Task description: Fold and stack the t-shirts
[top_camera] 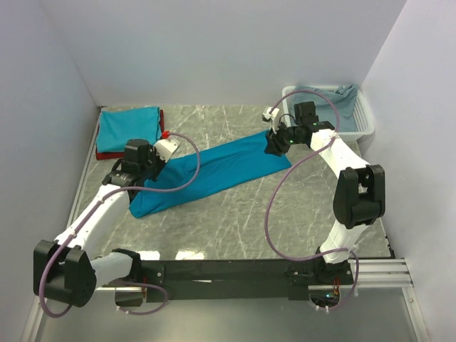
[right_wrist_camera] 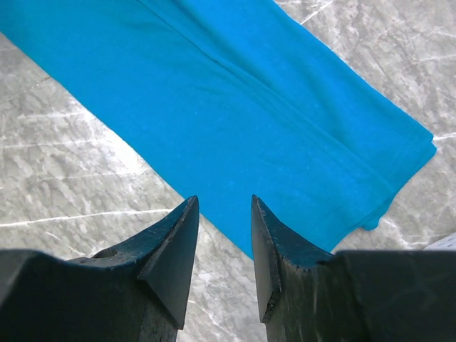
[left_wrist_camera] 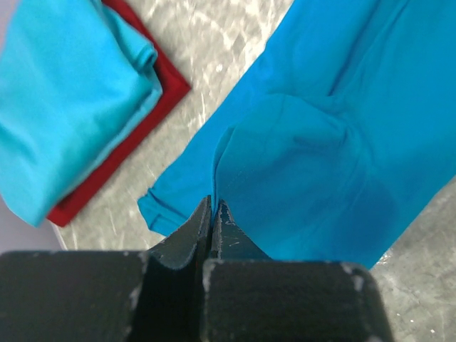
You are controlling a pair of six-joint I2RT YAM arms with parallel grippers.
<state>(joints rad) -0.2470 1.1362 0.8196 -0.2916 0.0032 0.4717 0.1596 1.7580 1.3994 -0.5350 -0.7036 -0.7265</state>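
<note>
The long teal t-shirt (top_camera: 206,174) lies slantwise across the middle of the marble table (top_camera: 285,206). The left gripper (left_wrist_camera: 214,211) is pinched tight on a pucker of it near its left end. The right gripper (right_wrist_camera: 224,203) hangs narrowly parted over the other end. A folded teal shirt (top_camera: 128,128) on a dark red shirt (top_camera: 107,155) sits far left, and a white basket (top_camera: 365,122) holding cloth far right.

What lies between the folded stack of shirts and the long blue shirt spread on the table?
Only a bare strip of marble table separates the folded stack from the spread blue shirt; the left wrist view shows it clearly.
</note>
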